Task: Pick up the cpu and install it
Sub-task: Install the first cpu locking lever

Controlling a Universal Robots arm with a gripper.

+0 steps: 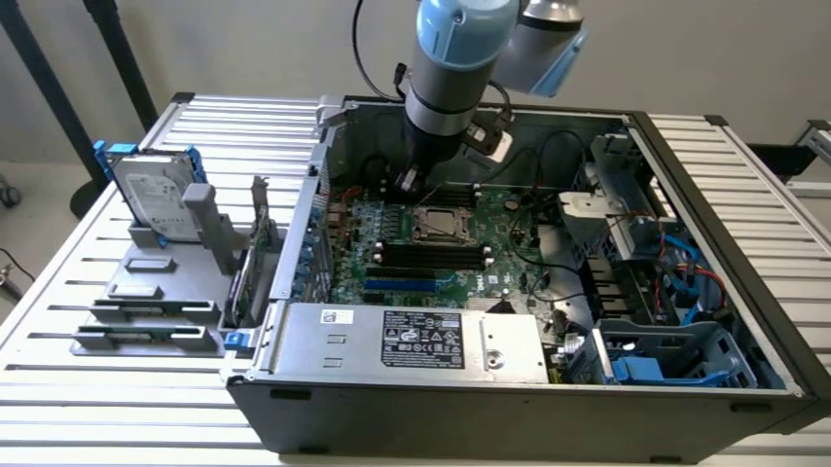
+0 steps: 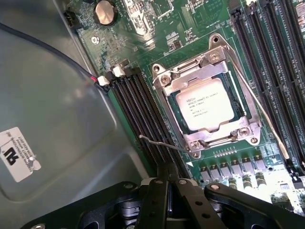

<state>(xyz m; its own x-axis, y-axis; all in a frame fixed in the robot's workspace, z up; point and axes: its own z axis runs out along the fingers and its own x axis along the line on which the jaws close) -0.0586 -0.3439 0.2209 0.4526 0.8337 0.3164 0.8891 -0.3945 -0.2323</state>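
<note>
**Already in its socket: the cpu sits just past clenched jaws**

Nearest to us in the wrist view, the jaws are clenched tight on nothing, low over the motherboard (image 2: 157, 28). Just past their tips, the free end of a thin wire lever (image 2: 159, 142) hangs over the black memory slots (image 2: 138, 105). Beyond that lever comes the near corner of the metal socket frame (image 2: 190, 78), and inside the frame lies the cpu (image 2: 206, 105), flat, silver top up, printed face showing. Its edges run on a diagonal to the line of the closed jaws, so we judge the two are not squared up. We cannot tell whether the frame is latched down.

From the exterior view, the arm (image 1: 449, 78) reaches down into the open computer case (image 1: 520, 409) on the table (image 1: 78, 389). The cpu (image 1: 439, 222) lies just in front of the jaws, slightly toward the exterior view's right.
</note>
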